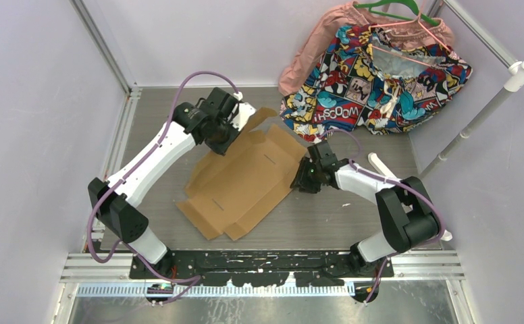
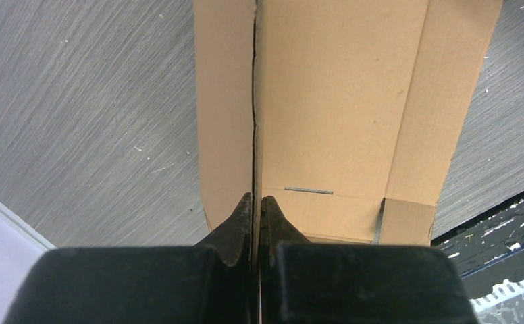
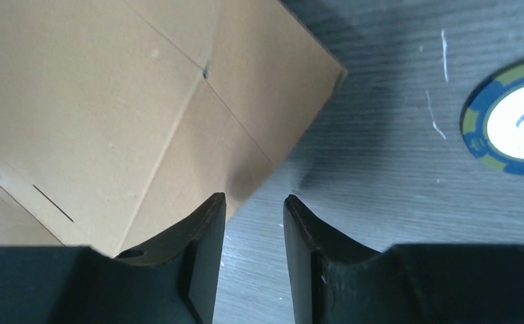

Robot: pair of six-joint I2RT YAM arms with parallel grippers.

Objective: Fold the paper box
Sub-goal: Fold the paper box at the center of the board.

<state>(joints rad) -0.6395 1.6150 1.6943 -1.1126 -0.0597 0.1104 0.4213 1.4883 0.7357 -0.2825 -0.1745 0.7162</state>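
**A:** Left?
**B:** The left gripper (image 2: 256, 202), arm stretched far forward, pinches a flap of the paper box (image 1: 246, 179) lying in the middle of the table (image 1: 340, 226), probably to raise it for creasing.
**A:** Right?
**B:** The right gripper (image 3: 254, 202), elbow bent and wrist low, stands partly parted and empty just beside the box's right edge.

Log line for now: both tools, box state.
left tool: shut on paper box flap | right tool: open, beside paper box edge | paper box: mostly flat
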